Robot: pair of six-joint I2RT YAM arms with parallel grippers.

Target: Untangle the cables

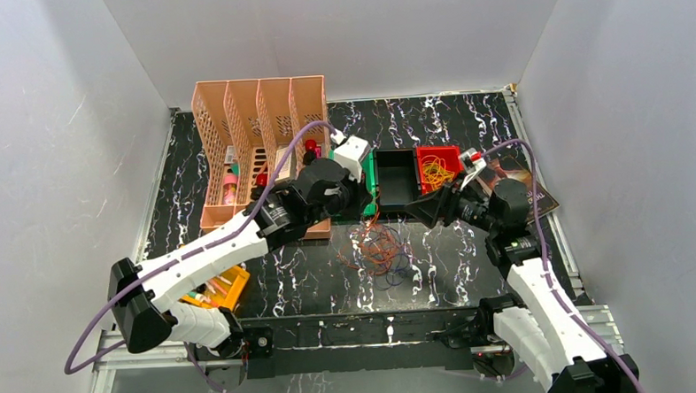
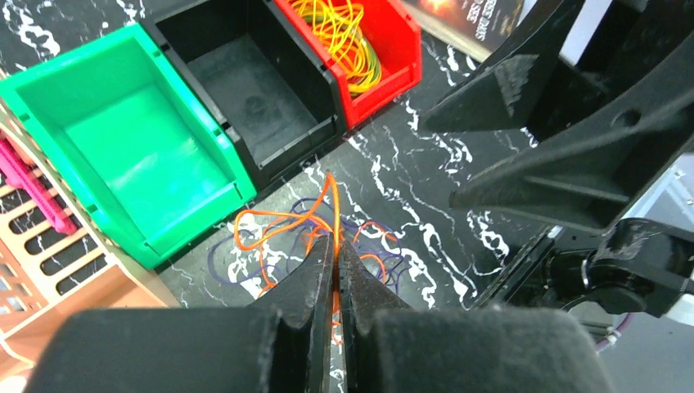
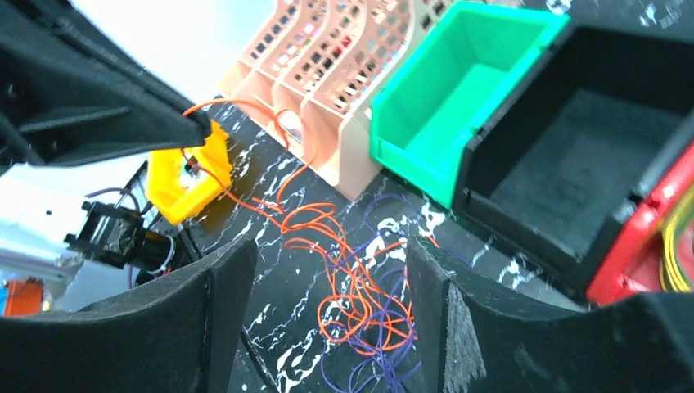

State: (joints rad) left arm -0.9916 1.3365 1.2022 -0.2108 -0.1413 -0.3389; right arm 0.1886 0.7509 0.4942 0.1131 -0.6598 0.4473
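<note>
In red bin (image 2: pixel 383 92): yellow cables (image 2: pixel 344 37), black bin (image 2: pixel 245 90) beside; L gripper (image 2: pixel 336 242) pinches orange cable (image 2: pixel 332 201), R gripper (image 3: pixel 331 254) spread.

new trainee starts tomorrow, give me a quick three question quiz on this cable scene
1. True or false: the left hand is shut on an orange cable.
2. Which bin holds the yellow cables? A green, B black, C red.
3. The right hand hangs above the tangle: is it open or shut?
Key: 1 true. 2 C, the red bin. 3 open.
</note>
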